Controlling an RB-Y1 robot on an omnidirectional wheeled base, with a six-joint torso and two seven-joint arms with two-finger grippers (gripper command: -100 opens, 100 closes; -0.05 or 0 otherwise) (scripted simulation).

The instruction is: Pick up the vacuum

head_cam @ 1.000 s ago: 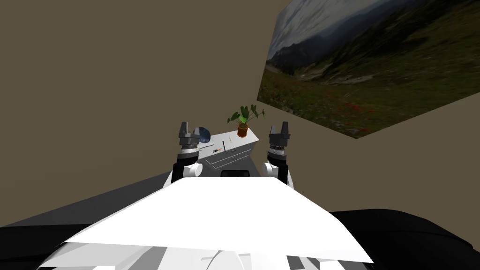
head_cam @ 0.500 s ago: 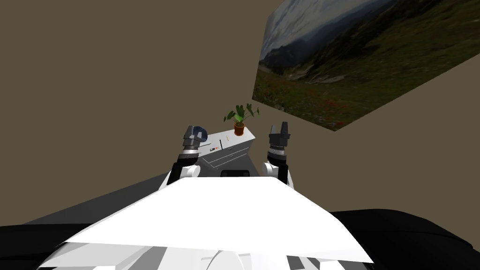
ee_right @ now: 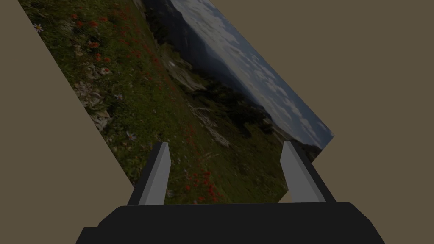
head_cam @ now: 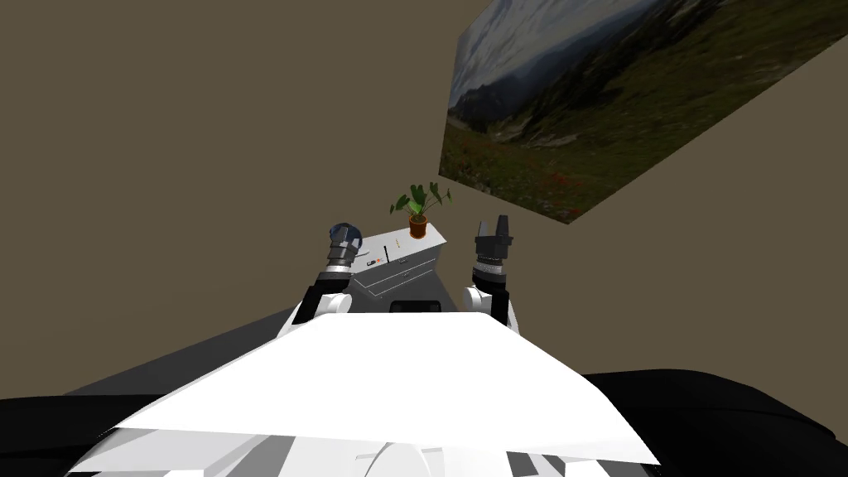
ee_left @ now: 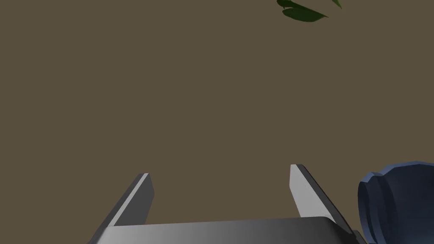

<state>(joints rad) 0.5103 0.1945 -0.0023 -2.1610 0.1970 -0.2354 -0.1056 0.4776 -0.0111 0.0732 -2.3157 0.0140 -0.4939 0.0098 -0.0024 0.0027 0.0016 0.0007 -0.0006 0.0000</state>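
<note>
left gripper (ee_left: 221,171): upright, fingers apart, just beside dark blue vacuum (ee_left: 398,203) | right gripper (ee_right: 225,145): upright, fingers apart, well apart from vacuum

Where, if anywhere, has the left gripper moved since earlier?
Yes. The left gripper swung inward toward the dark blue vacuum, nearer the potted plant.

Setting: a furnished room in a home. Evidence: plain olive-brown walls (head_cam: 207,124), one hung with a large landscape picture (head_cam: 629,99). Before me stands a low grey chest of drawers (head_cam: 403,267). On its top are a potted plant (head_cam: 418,212), small oddments (head_cam: 381,258) and a dark blue vacuum (ee_left: 398,203).
</note>
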